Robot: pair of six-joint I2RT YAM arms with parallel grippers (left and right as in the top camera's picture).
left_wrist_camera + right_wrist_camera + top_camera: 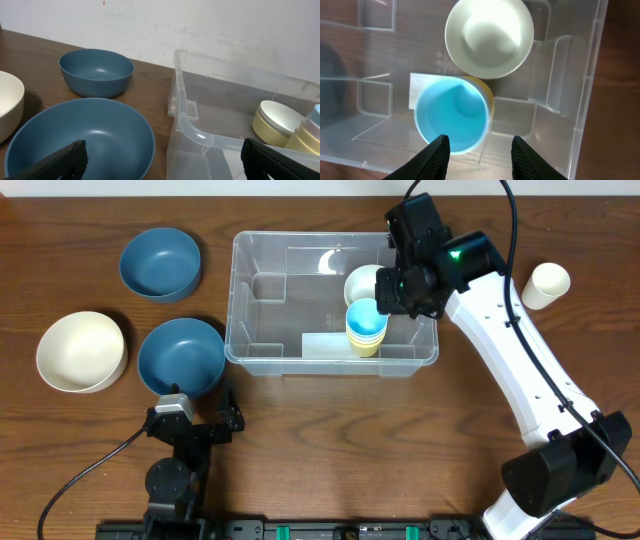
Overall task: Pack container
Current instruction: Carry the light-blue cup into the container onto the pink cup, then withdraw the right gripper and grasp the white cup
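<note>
Clear container holds a cup stack and a small bowl. Three bowls and a white cup wait outside. The left gripper and right gripper are both open and empty.

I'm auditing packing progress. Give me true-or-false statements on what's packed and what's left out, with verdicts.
1. The container holds a blue cup stacked on yellow cups. True.
2. Both blue bowls lie inside the container. False: the far blue bowl and the near blue bowl sit on the table, left of it.
3. The right gripper is open over the container. True.
4. The left gripper is shut on the cream bowl. False: the left gripper is open and empty; the cream bowl sits on the table.
</note>
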